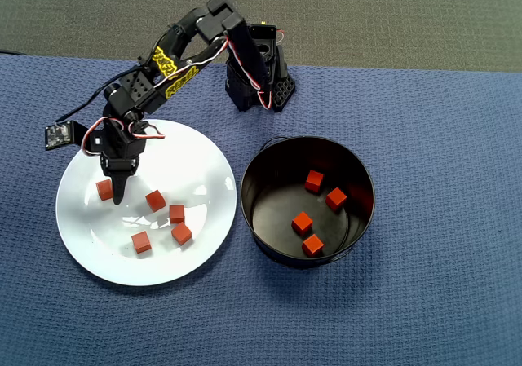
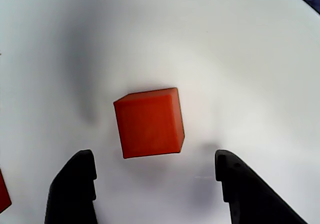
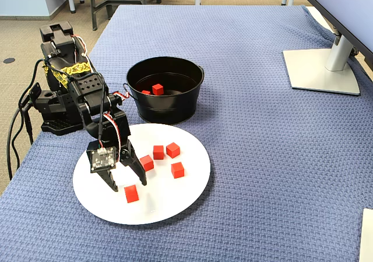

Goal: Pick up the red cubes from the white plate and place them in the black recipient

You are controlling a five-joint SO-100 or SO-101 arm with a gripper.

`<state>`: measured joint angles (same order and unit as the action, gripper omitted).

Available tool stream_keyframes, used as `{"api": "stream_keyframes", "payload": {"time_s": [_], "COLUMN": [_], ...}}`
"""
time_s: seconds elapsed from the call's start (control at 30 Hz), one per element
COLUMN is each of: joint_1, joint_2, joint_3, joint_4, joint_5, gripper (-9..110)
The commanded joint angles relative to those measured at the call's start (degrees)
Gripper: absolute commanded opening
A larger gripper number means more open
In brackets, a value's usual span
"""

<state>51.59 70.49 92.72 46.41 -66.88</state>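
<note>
1 arm bent down, gripper apparently agape.

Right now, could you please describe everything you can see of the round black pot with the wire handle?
The round black cylindrical pot has tall straight walls, a glossy dark inside and a thin wire handle lying against its rim. It stands upright on the blue woven cloth, close beside the large white plate but apart from it. Four small red cubes rest on its floor. Nothing grips it.
</note>
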Motion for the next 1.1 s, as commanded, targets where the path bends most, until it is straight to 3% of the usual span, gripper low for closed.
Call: {"api": "stream_keyframes", "payload": {"time_s": [0.0, 0.43, 0.87, 1.07], "joint_1": [-0.9, -2.3, -2.5, -2.2], "joint_2": [-0.6, -7.7, -8.9, -9.2], "joint_3": [-6.2, -19.7, -20.4, -20.3], "joint_4": [1.8, 9.6, 10.3, 10.1], "joint_5": [1.1, 4.6, 4.0, 3.4], "gripper": [22, 20, 18, 8]}}
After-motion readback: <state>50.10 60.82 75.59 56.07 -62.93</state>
